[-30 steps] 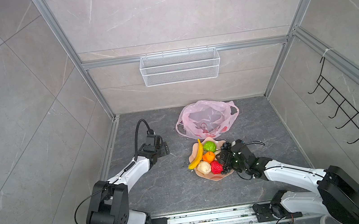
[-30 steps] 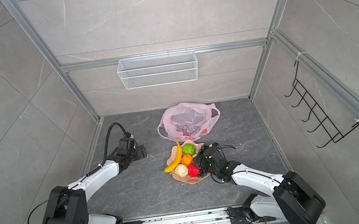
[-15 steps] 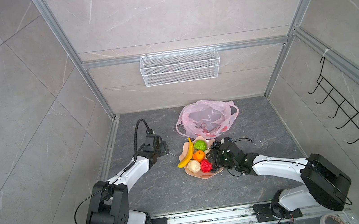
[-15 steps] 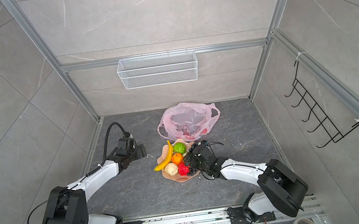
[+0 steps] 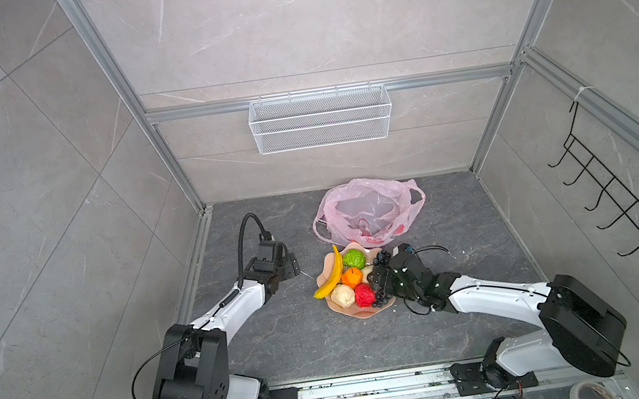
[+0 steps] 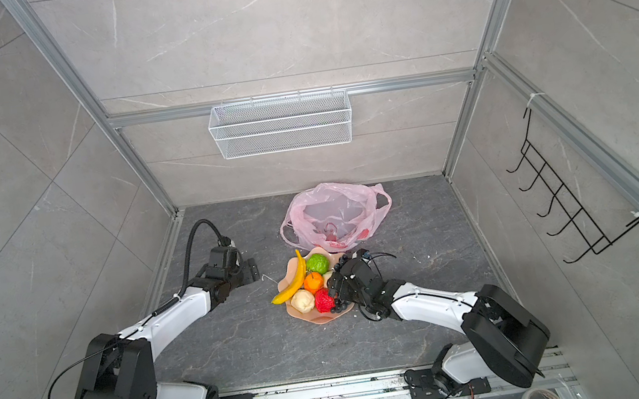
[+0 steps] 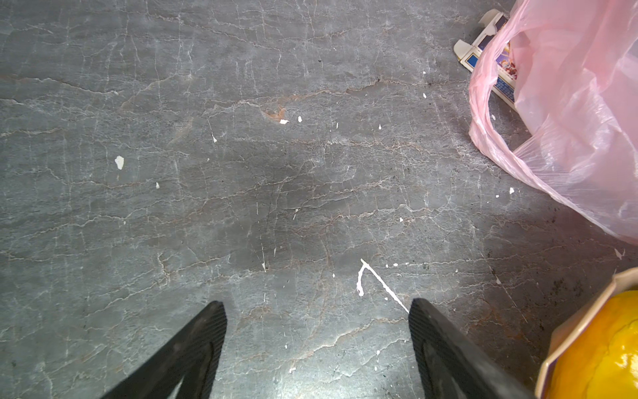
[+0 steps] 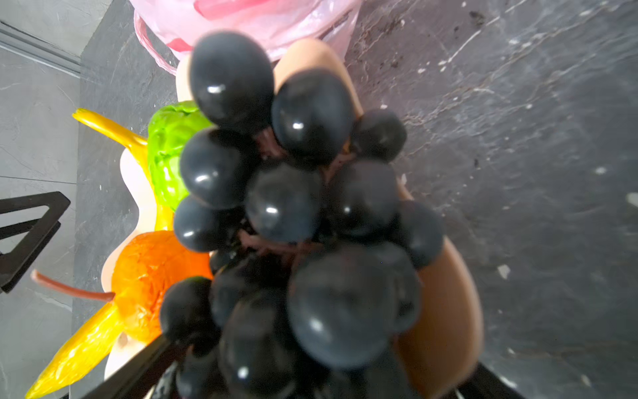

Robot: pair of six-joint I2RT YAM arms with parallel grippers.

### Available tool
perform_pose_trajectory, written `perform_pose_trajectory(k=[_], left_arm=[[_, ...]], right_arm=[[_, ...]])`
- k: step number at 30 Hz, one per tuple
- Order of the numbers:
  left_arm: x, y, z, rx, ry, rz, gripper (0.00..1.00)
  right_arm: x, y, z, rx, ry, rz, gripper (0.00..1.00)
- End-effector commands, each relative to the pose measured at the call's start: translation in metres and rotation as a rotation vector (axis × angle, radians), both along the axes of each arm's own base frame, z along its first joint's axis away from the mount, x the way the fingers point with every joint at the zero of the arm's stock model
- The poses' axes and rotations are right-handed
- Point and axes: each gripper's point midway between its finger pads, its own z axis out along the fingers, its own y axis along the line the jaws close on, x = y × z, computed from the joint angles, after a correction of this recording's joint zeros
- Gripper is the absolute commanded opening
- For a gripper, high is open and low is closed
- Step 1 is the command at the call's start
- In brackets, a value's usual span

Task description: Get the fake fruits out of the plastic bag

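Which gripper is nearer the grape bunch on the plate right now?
Right. The right gripper is at the grape bunch, its fingers either side of it; the left gripper sits apart, beyond the plate's banana side.

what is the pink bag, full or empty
Empty of fruit, as far as shows: the plastic bag lies slack, mouth open, no fruit inside in both top views; the fake fruits sit on the plate.
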Motion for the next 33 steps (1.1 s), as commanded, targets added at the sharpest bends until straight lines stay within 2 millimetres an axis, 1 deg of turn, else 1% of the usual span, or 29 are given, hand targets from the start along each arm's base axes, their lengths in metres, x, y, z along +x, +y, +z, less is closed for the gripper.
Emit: perform_pose_trajectory(k=[1, 6, 11, 15, 17, 20, 23, 24, 25, 27, 30, 32, 33], left_arm=[[0.005, 0.006, 0.013, -0.011, -0.059, 0.042, 0.86], [0.006, 0.009, 0.011, 0.006, -0.056, 0.052, 0.86], [0.006, 0.017, 0.01, 0.035, -0.065, 0.069, 0.86], [0.003, 0.027, 0.01, 0.067, -0.083, 0.101, 0.87], [0.002, 0.031, 0.012, 0.08, -0.093, 0.115, 0.87], [0.0, 0.042, 0.016, 0.119, -0.112, 0.153, 0.88], [-0.005, 0.058, 0.028, 0.165, -0.166, 0.214, 0.9], [-0.007, 0.061, 0.032, 0.168, -0.194, 0.222, 0.97], [-0.008, 0.063, 0.039, 0.169, -0.236, 0.224, 1.0], [-0.016, 0.076, 0.049, 0.198, -0.305, 0.267, 1.0], [-0.027, 0.093, 0.065, 0.256, -0.381, 0.334, 1.0], [-0.033, 0.107, 0.071, 0.317, -0.419, 0.388, 1.0], [-0.035, 0.112, 0.072, 0.345, -0.432, 0.403, 1.0]], right_arm=[[-0.003, -0.005, 0.009, -0.028, -0.022, 0.006, 1.0], [-0.011, -0.009, 0.018, -0.041, -0.027, 0.029, 1.0], [-0.02, -0.023, 0.03, -0.087, -0.045, 0.039, 1.0], [-0.03, -0.048, 0.039, -0.186, -0.052, 0.026, 1.0], [-0.034, -0.061, 0.047, -0.239, -0.068, 0.02, 1.0], [-0.035, -0.082, 0.068, -0.329, -0.122, 0.003, 1.0], [-0.028, -0.105, 0.097, -0.445, -0.219, -0.034, 1.0], [-0.025, -0.11, 0.107, -0.481, -0.262, -0.03, 1.0], [-0.022, -0.114, 0.116, -0.513, -0.295, -0.032, 1.0], [-0.014, -0.128, 0.134, -0.597, -0.368, -0.068, 1.0], [-0.001, -0.147, 0.15, -0.694, -0.436, -0.138, 1.0], [0.009, -0.162, 0.155, -0.742, -0.468, -0.191, 1.0], [0.015, -0.169, 0.154, -0.766, -0.489, -0.218, 1.0]])
